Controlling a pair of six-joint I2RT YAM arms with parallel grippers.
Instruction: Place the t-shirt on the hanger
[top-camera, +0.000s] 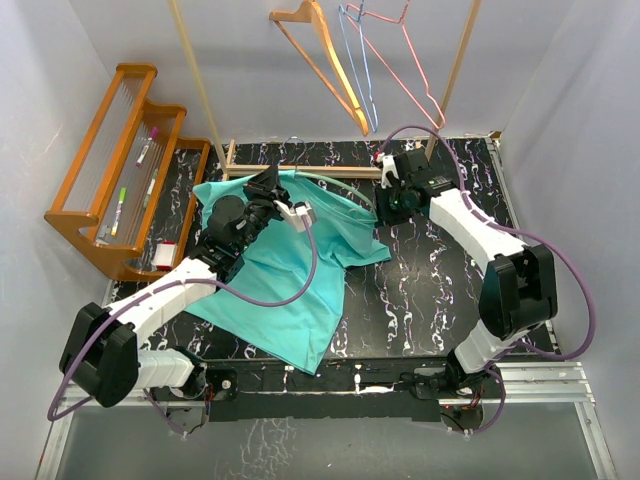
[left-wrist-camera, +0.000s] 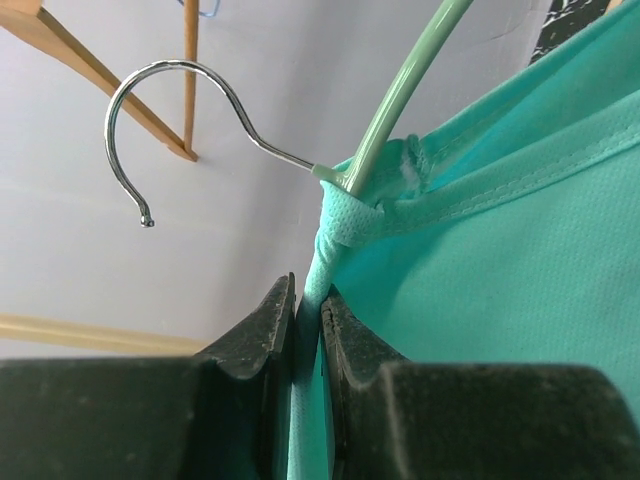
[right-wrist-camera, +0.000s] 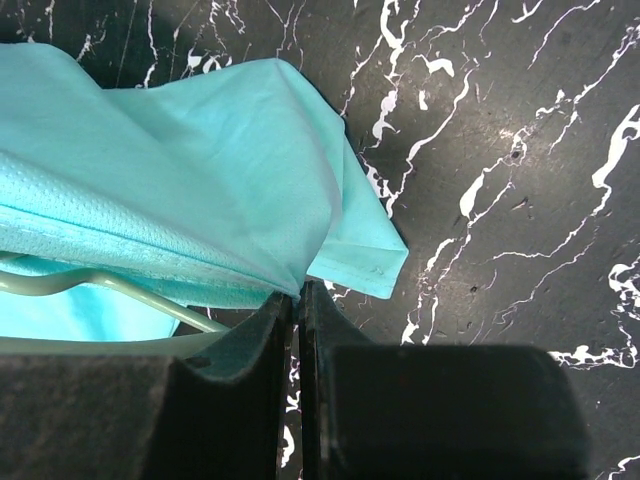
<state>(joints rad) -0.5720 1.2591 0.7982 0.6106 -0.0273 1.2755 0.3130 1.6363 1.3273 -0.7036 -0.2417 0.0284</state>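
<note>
The teal t-shirt (top-camera: 290, 290) lies spread over the black marble table, its collar end lifted at the back. My left gripper (top-camera: 275, 182) is shut on a strip of collar (left-wrist-camera: 308, 295) just below the neck of the pale mint hanger (left-wrist-camera: 395, 100), whose metal hook (left-wrist-camera: 180, 68) points toward the wall. One mint arm runs into the shirt (left-wrist-camera: 500, 250). My right gripper (top-camera: 380, 198) is at the shirt's right shoulder, tips pinching a fold of cloth (right-wrist-camera: 300, 290), with the hanger's bar (right-wrist-camera: 120, 288) just left of the jaws. A sleeve (right-wrist-camera: 365, 260) rests on the table.
An orange wooden hanger (top-camera: 320, 50) plus blue (top-camera: 355, 60) and pink wire hangers (top-camera: 405, 60) hang on a rail at the back. A wooden rack (top-camera: 120, 150) with markers stands at the left. The rail's wooden base (top-camera: 300, 168) lies behind the shirt. White walls close in.
</note>
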